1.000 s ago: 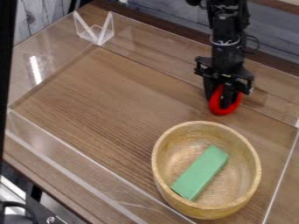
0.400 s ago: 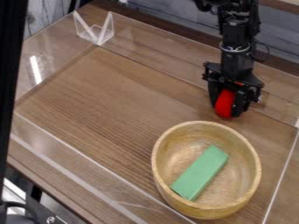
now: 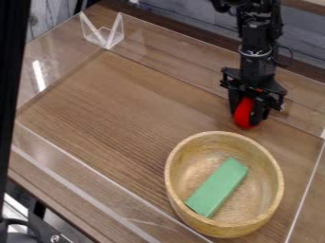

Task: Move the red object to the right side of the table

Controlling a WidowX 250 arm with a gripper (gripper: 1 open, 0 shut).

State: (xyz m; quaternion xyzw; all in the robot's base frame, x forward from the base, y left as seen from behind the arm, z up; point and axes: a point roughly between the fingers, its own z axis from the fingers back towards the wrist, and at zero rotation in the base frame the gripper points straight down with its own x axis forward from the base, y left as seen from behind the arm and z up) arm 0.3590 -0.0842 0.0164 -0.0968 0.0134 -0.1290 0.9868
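Your claw (image 3: 253, 111) hangs nearly straight down from the black arm (image 3: 258, 38) at the far right of the table (image 3: 114, 104), its two dark fingers (image 3: 233, 100) standing on either side of the red object (image 3: 248, 114). Whether they press on it or merely bracket it, you cannot tell from this view; the fingers sit close against its flanks.

You see the red object as a small, glossy, rounded piece, bright red, low between the fingers and down at the wood surface. Its upper part is hidden by the claw, so no tip or leaf shows.

Just in front of it, toward the camera, you have the round light wooden bowl (image 3: 191, 157), near but apart from the red object. Inside lies one green rectangular block (image 3: 219, 186), resting slantwise across the bowl's floor.

Low clear walls (image 3: 38, 71) edge the brown wood-grain top, and a clear folded stand (image 3: 102, 31) sits at the far left corner.
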